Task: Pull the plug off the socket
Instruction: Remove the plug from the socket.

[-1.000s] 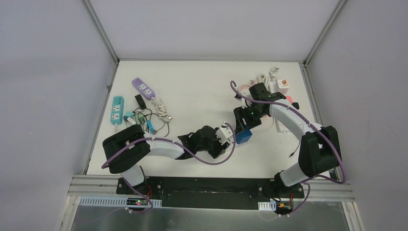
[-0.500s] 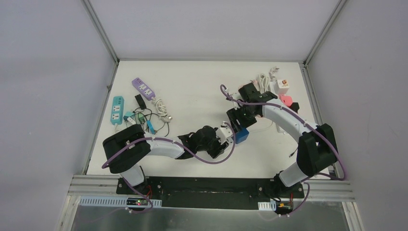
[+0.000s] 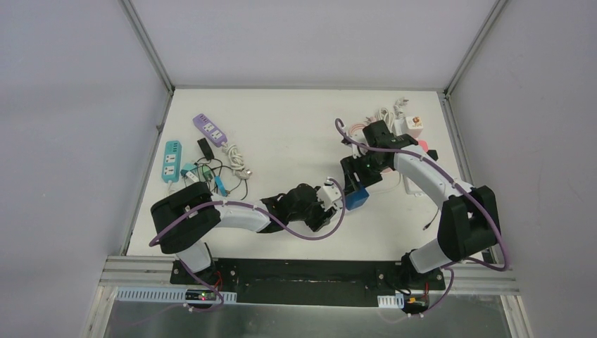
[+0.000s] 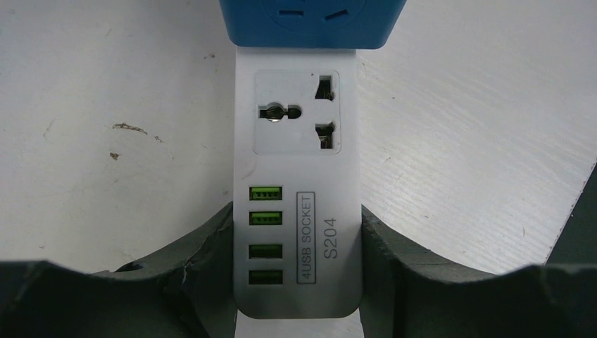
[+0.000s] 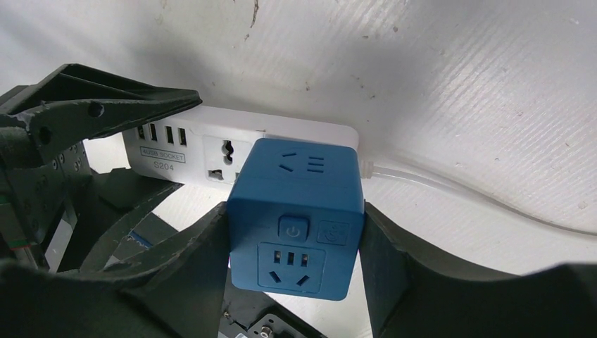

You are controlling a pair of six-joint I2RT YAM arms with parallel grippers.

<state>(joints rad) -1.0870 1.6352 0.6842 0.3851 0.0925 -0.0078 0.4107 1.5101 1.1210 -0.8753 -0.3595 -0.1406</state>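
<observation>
So the white socket strip [image 3: 329, 195] lies flat on the worktop [image 3: 296, 120], a bit right of centre and toward the near edge. Its long axis runs roughly left to right between the two arms. The USB end points at the left arm and the other end, where a thin clear cable [image 5: 436, 186] comes out, points to the right.

The left jaws are clamped on the long sides of the strip [image 4: 296, 204], right at the USB end where the four green ports are. From that wrist camera the strip runs straight out from between them, past one bare universal outlet, to the blue cube plug [image 4: 310, 21] at the far end.

The right jaws are shut on the cube [image 5: 296, 218], one finger flat on each side. The cube's face with the power button and a socket looks back at that wrist camera. The cube sits right over the cable end of the strip [image 5: 211, 151]. Honestly I can't tell from any angle whether its pins are in the outlet or out, since the underside is hidden.

Over on the left edge there's a purple strip [image 3: 210, 129] and a teal strip [image 3: 171, 161], well apart from all this.
</observation>
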